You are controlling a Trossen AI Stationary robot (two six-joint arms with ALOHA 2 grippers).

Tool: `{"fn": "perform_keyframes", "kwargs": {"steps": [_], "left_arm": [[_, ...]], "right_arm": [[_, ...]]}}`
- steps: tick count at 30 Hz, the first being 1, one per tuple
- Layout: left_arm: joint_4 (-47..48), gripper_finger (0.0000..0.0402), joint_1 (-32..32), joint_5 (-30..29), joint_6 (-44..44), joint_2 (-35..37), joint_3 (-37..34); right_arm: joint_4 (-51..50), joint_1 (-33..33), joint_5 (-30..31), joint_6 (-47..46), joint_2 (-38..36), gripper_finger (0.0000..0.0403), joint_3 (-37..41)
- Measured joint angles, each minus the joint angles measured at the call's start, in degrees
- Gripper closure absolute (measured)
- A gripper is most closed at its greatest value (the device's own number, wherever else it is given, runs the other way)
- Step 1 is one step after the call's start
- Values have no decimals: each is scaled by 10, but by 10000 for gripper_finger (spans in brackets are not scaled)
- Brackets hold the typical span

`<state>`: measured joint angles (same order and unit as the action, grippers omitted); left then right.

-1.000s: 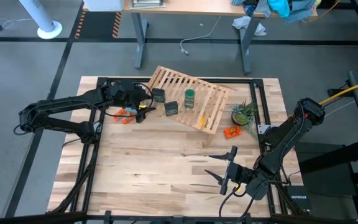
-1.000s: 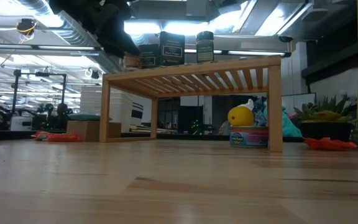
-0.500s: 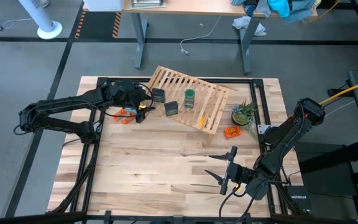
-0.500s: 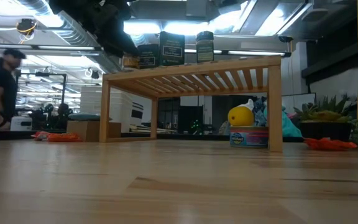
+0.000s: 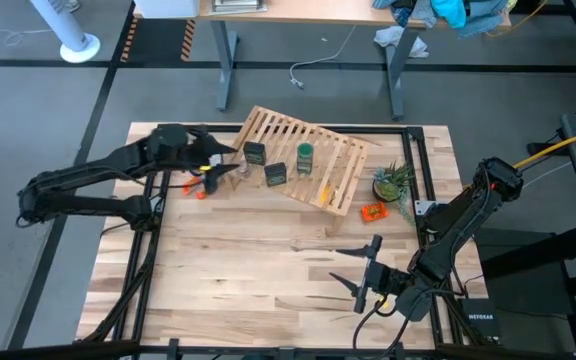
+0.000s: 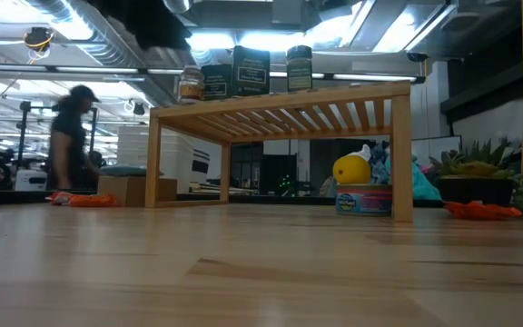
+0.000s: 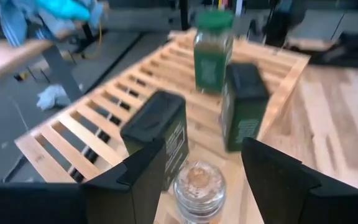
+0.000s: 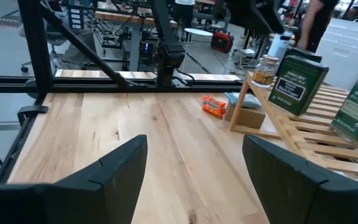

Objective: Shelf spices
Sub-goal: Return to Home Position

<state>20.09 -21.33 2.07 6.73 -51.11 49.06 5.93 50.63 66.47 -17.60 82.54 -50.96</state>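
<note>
1. The shelf (image 5: pixel 340 160) holds all four jars: a dark jar (image 5: pixel 255 153), a second dark jar (image 5: pixel 275 174), a green jar (image 5: pixel 305 156) and a glass jar (image 5: pixel 240 170) at its left edge.
2. The left gripper (image 7: pixel 202 155) hovers just off that edge, facing the glass jar, jaws spread and empty.
3. The right gripper (image 5: pixel 350 267) sits over the table (image 5: pixel 228 260) near its front right, well apart from the shelf, jaws spread and empty.

We see that the left gripper (image 7: pixel 202 163) has drawn back from the shelf (image 5: pixel 271 127). Its fingers are spread, and the clear jar (image 7: pixel 199 186) stands free just ahead of its tips. In the low view the arm has cleared that jar. A person (image 6: pixel 71 136) has walked in far behind the gripper.
</note>
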Motion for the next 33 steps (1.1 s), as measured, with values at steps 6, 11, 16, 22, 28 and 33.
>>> {"fn": "perform_keyframes", "kwargs": {"steps": [6, 11, 16, 22, 28, 33], "left_arm": [[13, 200, 10, 0, -18, 89, 0], [106, 200, 17, 0, -41, 176, 0], [240, 200, 31, 3, -98, 251, -7], [206, 200, 60, 63, -119, 355, -106], [63, 199, 83, 100, -171, 462, -235], [1, 199, 104, 101, -187, 509, -333]], "right_arm": [[0, 19, 6, 77, -15, 133, 0], [0, 68, 78, 88, -52, 133, 0], [-15, 110, 106, 90, -69, 133, 0], [-75, 106, 78, 68, -68, 133, 0], [-108, 105, 98, 32, -80, 133, 0], [-107, 105, 96, 30, -92, 133, 0]]}}
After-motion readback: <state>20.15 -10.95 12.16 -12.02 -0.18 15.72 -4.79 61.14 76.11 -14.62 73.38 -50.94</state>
